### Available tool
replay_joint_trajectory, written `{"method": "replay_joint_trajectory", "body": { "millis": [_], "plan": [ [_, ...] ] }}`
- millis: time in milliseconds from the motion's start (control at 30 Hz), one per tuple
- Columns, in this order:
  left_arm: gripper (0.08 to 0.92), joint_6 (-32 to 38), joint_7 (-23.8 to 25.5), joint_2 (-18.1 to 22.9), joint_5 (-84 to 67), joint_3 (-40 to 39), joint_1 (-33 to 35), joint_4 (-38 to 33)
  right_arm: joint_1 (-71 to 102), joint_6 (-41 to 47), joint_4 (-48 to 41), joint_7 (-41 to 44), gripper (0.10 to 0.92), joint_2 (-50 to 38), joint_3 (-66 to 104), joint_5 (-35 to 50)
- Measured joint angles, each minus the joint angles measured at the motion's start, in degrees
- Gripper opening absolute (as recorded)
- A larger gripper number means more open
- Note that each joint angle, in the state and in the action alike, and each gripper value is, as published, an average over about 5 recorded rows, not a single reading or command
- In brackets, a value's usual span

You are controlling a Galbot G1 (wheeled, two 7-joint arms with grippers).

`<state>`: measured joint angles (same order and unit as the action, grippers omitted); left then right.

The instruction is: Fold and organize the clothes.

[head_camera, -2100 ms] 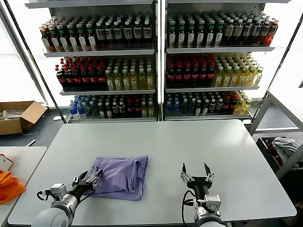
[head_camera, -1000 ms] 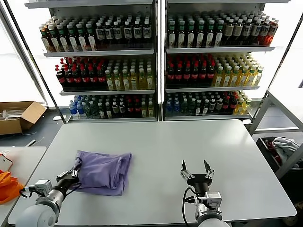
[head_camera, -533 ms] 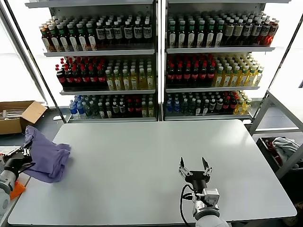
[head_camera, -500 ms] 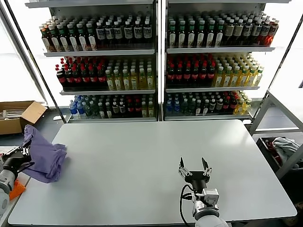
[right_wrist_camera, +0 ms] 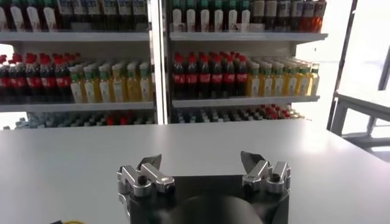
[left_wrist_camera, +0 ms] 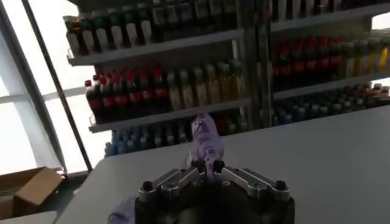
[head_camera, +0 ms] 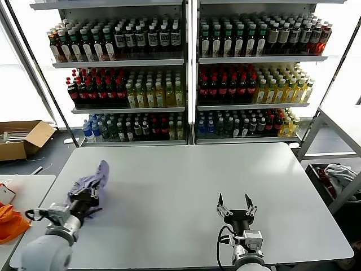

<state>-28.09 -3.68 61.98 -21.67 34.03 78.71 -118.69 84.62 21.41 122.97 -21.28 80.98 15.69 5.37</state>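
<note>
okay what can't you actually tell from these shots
- Head view: the bunched lavender T-shirt is crumpled in the shut left gripper; its fold state and printed side are hidden.
- Left wrist view: the gripper body covers most of the shirt.
- Bottle labels on the shelves are too small to read.

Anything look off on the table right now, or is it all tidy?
Yes: the lavender T-shirt is not lying flat. It is bunched in the shut left gripper at the table's left side, one end sticking upward. The right gripper is open over bare tabletop.
</note>
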Motion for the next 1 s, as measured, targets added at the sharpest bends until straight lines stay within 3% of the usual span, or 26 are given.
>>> {"method": "replay_joint_trajectory", "body": {
  "millis": [200,433,767,1000],
  "plan": [
    [0.118,-0.8,-0.9,6.7,4.7,-11.3,-3.2,2.3,1.3,0.5,0.7,-0.2,0.823,0.7,-0.2,-2.1],
    [0.14,-1.5,-1.4,11.4,6.3,-19.2,-6.1,3.2,1.4,0.4,0.1,-0.6,0.823,1.2,-0.7,-2.7],
    [0.417,-0.6,-2.5,15.1,-1.6,-23.1,-9.3,2.3,-0.8,2.2,-1.1,-2.4,0.823,1.3,-1.3,1.8],
    [0.599,0.2,-4.5,15.1,-7.4,-22.3,-9.4,1.2,-4.1,4.6,-2.5,-4.5,0.823,1.5,-2.5,10.4]
  ]
}}
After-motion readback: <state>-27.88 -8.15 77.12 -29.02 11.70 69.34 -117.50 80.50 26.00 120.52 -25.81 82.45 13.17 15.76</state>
